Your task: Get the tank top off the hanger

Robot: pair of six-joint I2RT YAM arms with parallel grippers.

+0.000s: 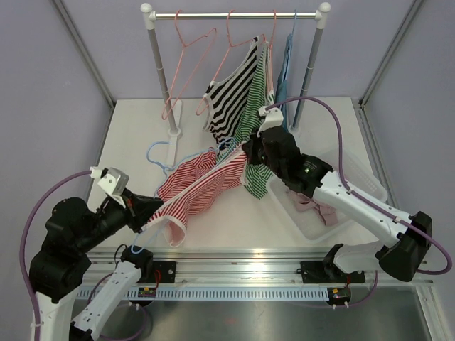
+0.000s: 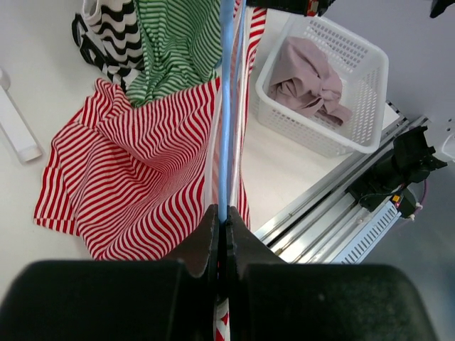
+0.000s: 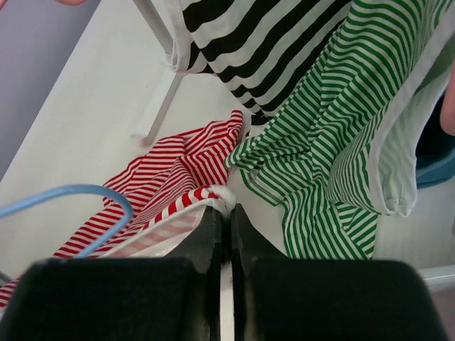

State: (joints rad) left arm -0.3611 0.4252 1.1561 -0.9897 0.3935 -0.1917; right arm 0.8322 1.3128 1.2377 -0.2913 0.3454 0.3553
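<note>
A red-and-white striped tank top (image 1: 199, 188) lies stretched low over the table on a light blue hanger (image 1: 160, 153). At its near left end my left gripper (image 1: 153, 206) is shut on the blue hanger (image 2: 226, 106), whose bar runs straight out from between the fingertips (image 2: 224, 217), with red tank top cloth (image 2: 135, 177) draped beside it. My right gripper (image 1: 245, 150) is at the top's far right end. In the right wrist view it (image 3: 229, 206) is shut on the white-trimmed edge of the red tank top (image 3: 185, 160), and the blue hanger (image 3: 78, 192) curves at left.
A clothes rack (image 1: 234, 14) at the back holds pink hangers, a black-and-white striped top (image 1: 227, 96) and a green striped top (image 1: 252, 135) hanging down to the table. A white basket (image 1: 370, 181) holding a pinkish garment (image 2: 309, 74) stands at right, under my right arm.
</note>
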